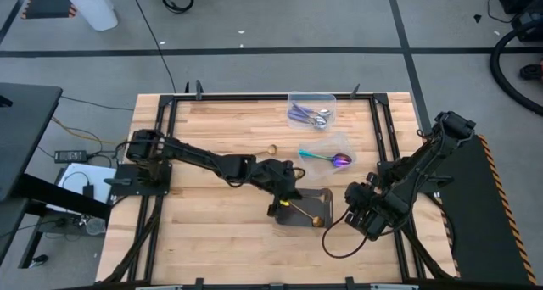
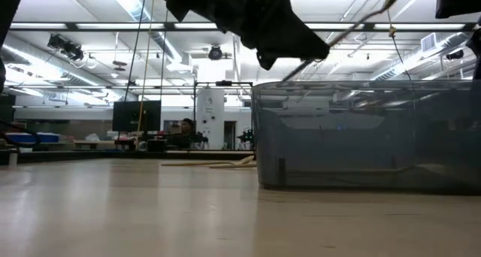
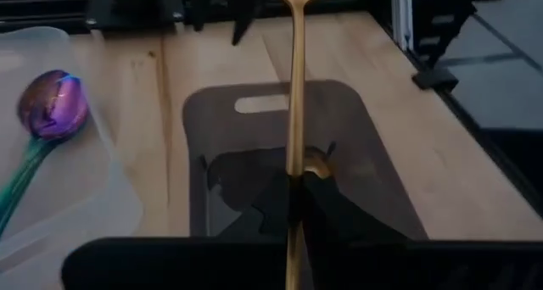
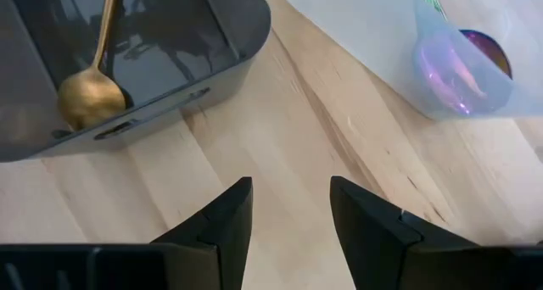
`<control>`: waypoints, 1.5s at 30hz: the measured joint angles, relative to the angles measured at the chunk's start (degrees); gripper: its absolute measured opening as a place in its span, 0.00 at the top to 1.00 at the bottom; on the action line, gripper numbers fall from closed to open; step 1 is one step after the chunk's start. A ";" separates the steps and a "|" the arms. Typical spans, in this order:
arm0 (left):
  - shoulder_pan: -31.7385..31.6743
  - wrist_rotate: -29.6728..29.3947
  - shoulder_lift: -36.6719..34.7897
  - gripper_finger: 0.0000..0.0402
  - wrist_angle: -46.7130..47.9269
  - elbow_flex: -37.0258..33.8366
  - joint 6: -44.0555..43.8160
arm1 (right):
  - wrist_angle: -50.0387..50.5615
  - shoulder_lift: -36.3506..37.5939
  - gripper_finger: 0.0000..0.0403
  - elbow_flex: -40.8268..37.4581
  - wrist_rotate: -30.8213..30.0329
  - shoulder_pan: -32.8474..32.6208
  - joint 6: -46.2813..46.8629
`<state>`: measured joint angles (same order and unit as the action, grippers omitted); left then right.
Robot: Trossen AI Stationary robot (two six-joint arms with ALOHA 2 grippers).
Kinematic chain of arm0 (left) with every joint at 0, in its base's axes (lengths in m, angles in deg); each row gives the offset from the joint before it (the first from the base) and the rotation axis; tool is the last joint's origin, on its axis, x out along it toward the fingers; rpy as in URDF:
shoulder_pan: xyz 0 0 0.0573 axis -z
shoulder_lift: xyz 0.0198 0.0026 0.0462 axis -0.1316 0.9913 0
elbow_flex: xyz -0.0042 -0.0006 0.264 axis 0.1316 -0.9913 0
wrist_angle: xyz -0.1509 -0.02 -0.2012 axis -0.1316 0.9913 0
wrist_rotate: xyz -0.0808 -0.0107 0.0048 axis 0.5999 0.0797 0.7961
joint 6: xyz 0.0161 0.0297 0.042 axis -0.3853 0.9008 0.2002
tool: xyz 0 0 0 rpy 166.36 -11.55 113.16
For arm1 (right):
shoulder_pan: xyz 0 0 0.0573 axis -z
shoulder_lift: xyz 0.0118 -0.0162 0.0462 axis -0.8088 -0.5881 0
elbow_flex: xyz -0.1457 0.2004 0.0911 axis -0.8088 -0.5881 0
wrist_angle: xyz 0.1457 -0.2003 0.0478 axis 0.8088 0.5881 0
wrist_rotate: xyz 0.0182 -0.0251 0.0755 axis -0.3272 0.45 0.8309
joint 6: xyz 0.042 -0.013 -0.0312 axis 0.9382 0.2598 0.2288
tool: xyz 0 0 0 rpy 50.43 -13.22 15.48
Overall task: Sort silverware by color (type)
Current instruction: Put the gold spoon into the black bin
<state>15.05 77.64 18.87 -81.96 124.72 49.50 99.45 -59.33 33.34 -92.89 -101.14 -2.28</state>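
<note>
Bright overhead ceiling strip lights, soft shadows, blurred near foreground.

Left gripper [image 1: 282, 202] sits at frame centre, its arm stretched in from the left, fingers clamped. Right gripper [image 4: 288, 214] waits lower right, fingers apart.

A big robotics lab: ceiling strip lights [image 2: 113, 24], monitors [image 2: 137, 114] behind, taped floor [image 1: 254, 51] around the desk [image 1: 212, 231].
</note>
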 joint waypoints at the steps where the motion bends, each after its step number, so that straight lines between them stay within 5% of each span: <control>1: 0.09 0.26 0.52 0.94 -0.16 0.00 0.65 | -0.06 0.00 0.58 0.00 -0.12 -0.03 0.00; 15: 0.76 1.81 8.72 0.93 -0.43 0.12 16.92 | -1.41 0.00 0.58 0.00 -3.43 -0.06 -0.44; 24: 0.41 1.83 9.70 0.90 -1.16 0.26 16.50 | -1.72 0.00 0.58 0.00 -3.82 -0.06 -0.63; 34: 0.30 0.78 8.37 0.71 -0.33 -0.12 12.48 | -3.44 0.00 0.58 0.00 -4.78 -0.06 -1.70; 45: -0.25 0.28 1.74 0.71 2.02 -0.20 10.68 | -3.84 -0.02 0.58 0.00 -6.03 -0.06 -2.16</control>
<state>14.80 77.92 20.60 -79.95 124.52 60.19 95.61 -59.35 33.34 -98.91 -101.20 -4.45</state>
